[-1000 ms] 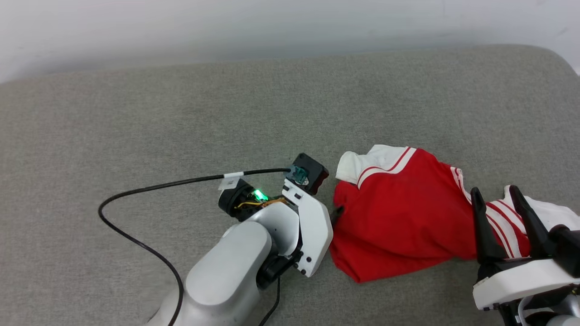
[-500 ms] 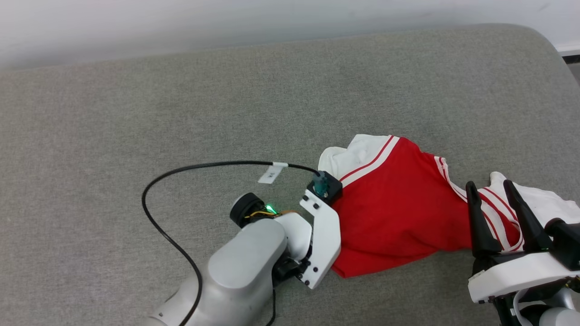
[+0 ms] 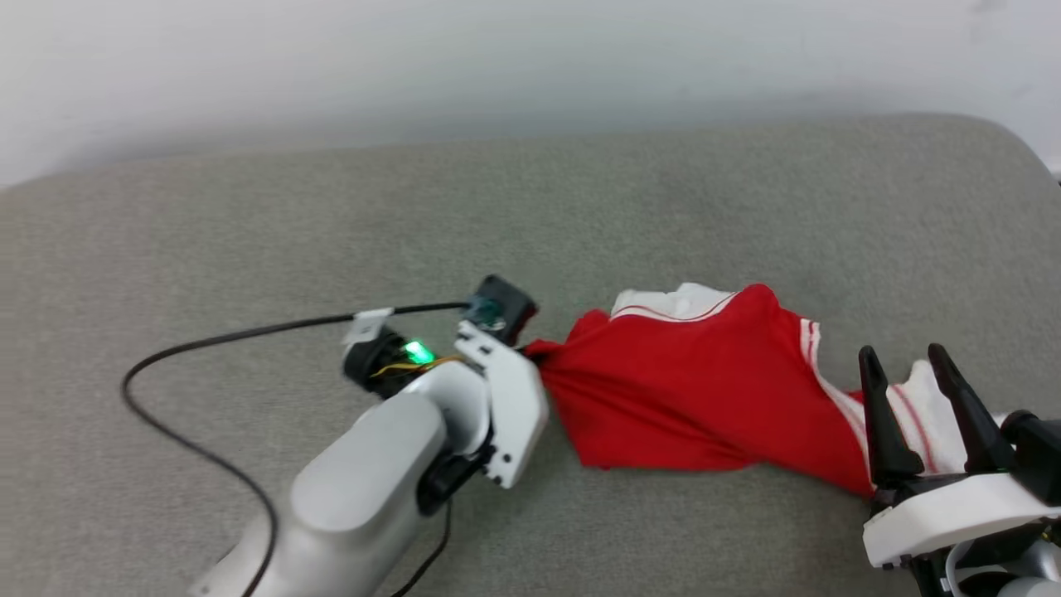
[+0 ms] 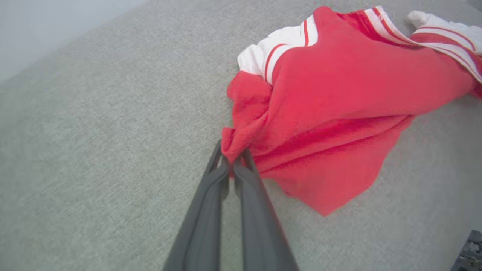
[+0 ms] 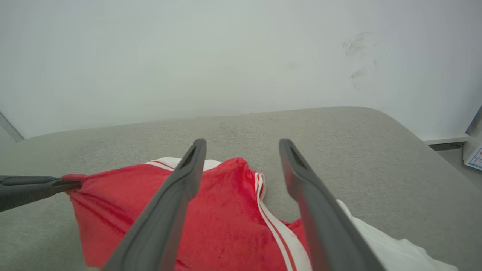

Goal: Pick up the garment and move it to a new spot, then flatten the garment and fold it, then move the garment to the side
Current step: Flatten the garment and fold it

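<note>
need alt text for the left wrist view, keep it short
The left claw, shut, pinches a bunched edge of the red garment, which lies crumpled on a grey fabric surface. White, red-striped trim shows along its top edge.

One garment (image 3: pixel 688 398); one black cable (image 3: pixel 249 332); one grey cushion (image 3: pixel 249 224); four dark fingers (image 3: pixel 879 414).

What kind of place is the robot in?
Probably an indoor room, maybe a bedroom or lab: a grey padded surface like a bed, a plain white wall behind it, and a red shirt lying on it.
</note>
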Available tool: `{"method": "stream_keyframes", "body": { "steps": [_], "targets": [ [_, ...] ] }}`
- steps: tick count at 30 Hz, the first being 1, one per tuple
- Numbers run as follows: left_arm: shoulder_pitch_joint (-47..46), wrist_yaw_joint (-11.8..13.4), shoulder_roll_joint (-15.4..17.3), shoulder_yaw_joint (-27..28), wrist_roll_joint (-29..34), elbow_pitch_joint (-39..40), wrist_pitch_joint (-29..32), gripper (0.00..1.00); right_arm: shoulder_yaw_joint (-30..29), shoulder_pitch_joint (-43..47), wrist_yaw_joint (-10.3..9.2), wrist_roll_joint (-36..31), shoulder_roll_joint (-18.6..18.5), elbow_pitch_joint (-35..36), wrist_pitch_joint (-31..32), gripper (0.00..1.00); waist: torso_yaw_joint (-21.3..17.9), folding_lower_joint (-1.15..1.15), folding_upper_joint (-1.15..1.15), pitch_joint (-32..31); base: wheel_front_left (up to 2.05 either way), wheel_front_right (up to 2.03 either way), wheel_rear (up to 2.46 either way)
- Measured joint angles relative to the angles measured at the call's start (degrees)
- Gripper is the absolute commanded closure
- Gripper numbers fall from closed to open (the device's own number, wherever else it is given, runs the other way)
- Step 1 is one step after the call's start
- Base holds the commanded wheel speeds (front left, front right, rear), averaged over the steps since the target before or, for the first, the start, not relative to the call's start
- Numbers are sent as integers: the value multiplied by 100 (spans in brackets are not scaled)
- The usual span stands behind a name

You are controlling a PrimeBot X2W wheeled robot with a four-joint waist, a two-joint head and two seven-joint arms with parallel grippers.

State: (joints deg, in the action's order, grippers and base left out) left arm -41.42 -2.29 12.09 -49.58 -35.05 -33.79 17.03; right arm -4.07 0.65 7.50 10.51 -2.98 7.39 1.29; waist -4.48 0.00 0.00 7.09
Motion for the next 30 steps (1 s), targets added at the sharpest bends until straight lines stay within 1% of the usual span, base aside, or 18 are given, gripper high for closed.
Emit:
{"method": "stream_keyframes", "body": {
  "steps": [4, 10, 13, 15, 16, 17, 18, 19, 22, 26, 28, 30],
  "targets": [
    [614, 412, 568, 257, -111, 744, -154, 100, 25, 88, 0, -18, 1, 65, 87, 0, 168, 0, 0, -202, 0, 0, 0],
    [2157, 1187, 1458, 617, -488, 2008, -122, 100, 80, 211, 0, -45, 2, 193, 191, 0, 366, 0, 0, -385, 0, 0, 0],
    [2986, 1549, 1661, 745, -800, 2502, -57, 100, 107, 221, 0, -63, 2, 250, 238, 0, 409, 0, 0, -442, 0, 0, 0],
    [3491, 1751, 1678, 844, -1055, 2716, -57, 100, 127, 247, 0, -77, 2, 264, 277, 0, 415, 0, 0, -490, 0, 0, 0],
    [3910, 1874, 1638, 899, -1290, 2900, -90, 100, 149, 300, 0, -78, 2, 271, 287, 0, 411, 0, 0, -533, 0, 0, 0],
    [4044, 1912, 1617, 907, -1333, 2974, -120, 93, 148, 307, 0, -78, 2, 272, 289, 0, 411, 0, 0, -550, 0, 0, 0],
    [4137, 1958, 1586, 926, -1370, 3055, -188, 57, 147, 309, 0, -78, 2, 276, 319, 0, 415, 0, 0, -562, 0, 0, 0],
    [4176, 2005, 1558, 948, -1365, 3131, -281, 0, 148, 320, 0, -77, 2, 277, 322, 0, 420, 0, 0, -573, 0, 0, 0],
    [4178, 2106, 1544, 1088, -1240, 3337, -601, 0, 169, 346, 0, -77, 2, 277, 337, 0, 421, 0, 0, -605, 0, 0, 0],
    [3833, 2197, 1652, 1292, -822, 3665, -1124, 0, 198, 343, 0, -77, 2, 287, 364, 0, 387, 0, 0, -616, 0, 0, 0],
    [3574, 2196, 1726, 1391, -628, 3797, -1318, 0, 205, 338, 0, -76, 2, 300, 376, 0, 361, 0, 0, -583, 0, 0, 0],
    [3211, 2141, 1798, 1462, -468, 3831, -1377, 0, 197, 316, 0, -75, 2, 316, 372, 0, 343, 0, 0, -532, 0, 0, 0]
  ]
}}
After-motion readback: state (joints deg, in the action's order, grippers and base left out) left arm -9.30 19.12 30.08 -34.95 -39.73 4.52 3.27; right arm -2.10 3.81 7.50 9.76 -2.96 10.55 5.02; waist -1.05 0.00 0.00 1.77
